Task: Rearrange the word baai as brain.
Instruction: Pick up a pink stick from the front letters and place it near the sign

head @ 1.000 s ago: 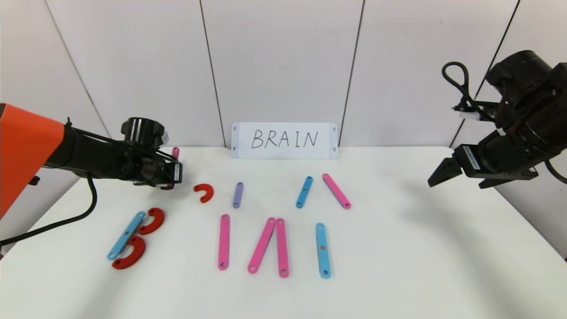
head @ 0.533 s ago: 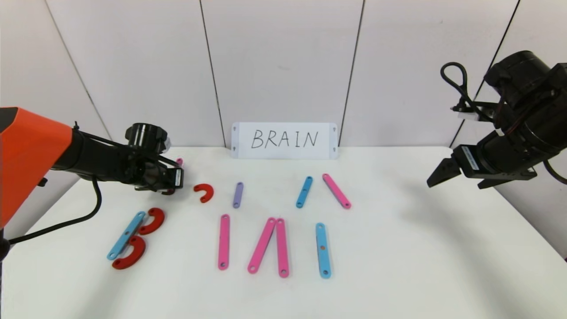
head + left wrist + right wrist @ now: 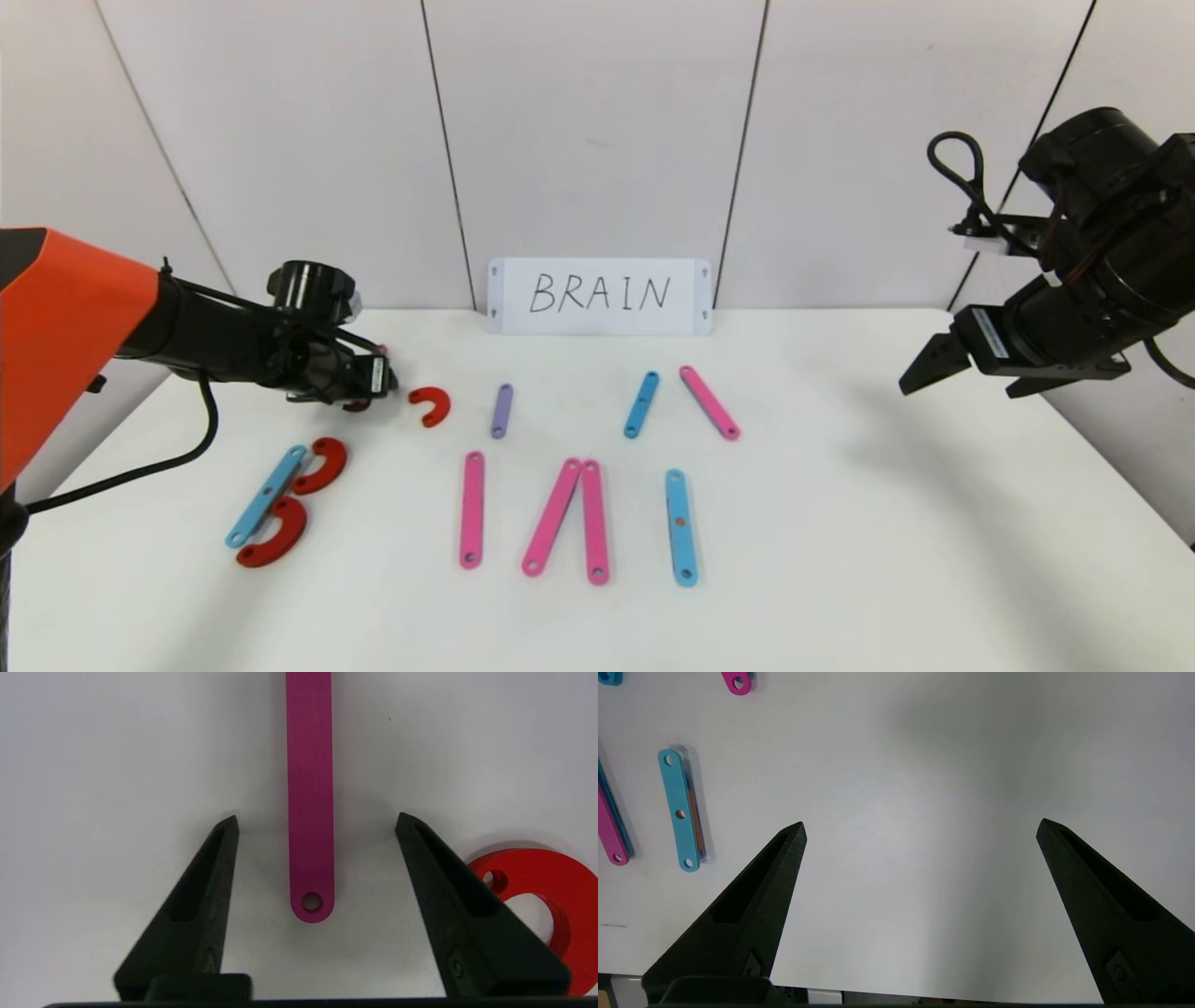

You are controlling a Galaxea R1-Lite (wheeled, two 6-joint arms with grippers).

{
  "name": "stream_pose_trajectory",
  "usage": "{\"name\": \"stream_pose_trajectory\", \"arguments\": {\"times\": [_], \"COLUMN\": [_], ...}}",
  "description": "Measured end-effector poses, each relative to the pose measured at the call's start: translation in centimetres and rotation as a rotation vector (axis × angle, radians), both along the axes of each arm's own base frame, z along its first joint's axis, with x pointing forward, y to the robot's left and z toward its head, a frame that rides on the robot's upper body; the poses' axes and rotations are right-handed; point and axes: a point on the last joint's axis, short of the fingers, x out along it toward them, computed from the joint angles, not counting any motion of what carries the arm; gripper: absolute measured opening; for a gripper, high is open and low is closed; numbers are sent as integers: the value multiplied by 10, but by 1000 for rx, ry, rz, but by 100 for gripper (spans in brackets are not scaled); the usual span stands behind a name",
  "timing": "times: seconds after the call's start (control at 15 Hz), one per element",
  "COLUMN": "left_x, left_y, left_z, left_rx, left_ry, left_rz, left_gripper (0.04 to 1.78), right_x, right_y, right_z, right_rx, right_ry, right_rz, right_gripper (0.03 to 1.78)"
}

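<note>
My left gripper (image 3: 316,821) was low over the table (image 3: 840,560) at the far left, its fingers spread apart and holding nothing. A pink strip (image 3: 310,788) lay flat between them, touching neither, just beside a red curved piece (image 3: 551,877). My right gripper (image 3: 920,828) hung wide open and empty, over the table's right side.

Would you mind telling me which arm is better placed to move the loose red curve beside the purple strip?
Left, probably. Its end effector is open, straddling a pink strip right beside the red curve. The right end effector hovers open over the table's right side.
</note>
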Motion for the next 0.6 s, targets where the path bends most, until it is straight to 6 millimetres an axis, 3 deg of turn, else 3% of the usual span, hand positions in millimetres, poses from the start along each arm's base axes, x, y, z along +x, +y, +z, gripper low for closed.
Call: {"name": "stream_pose_trajectory", "arguments": {"times": [0.27, 0.6], "left_x": [-5, -31], "left_y": [-4, -18], "left_z": [11, 41], "left_rx": [-14, -41], "left_ry": [-7, 38], "left_rz": [10, -1], "left_gripper": [170, 174], "right_x": [0, 0], "right_y": [0, 1], "right_z": [0, -1], "right_rx": [0, -1], "right_ry": [0, 2], "right_rz": [1, 1], "right_gripper": [172, 172]}}
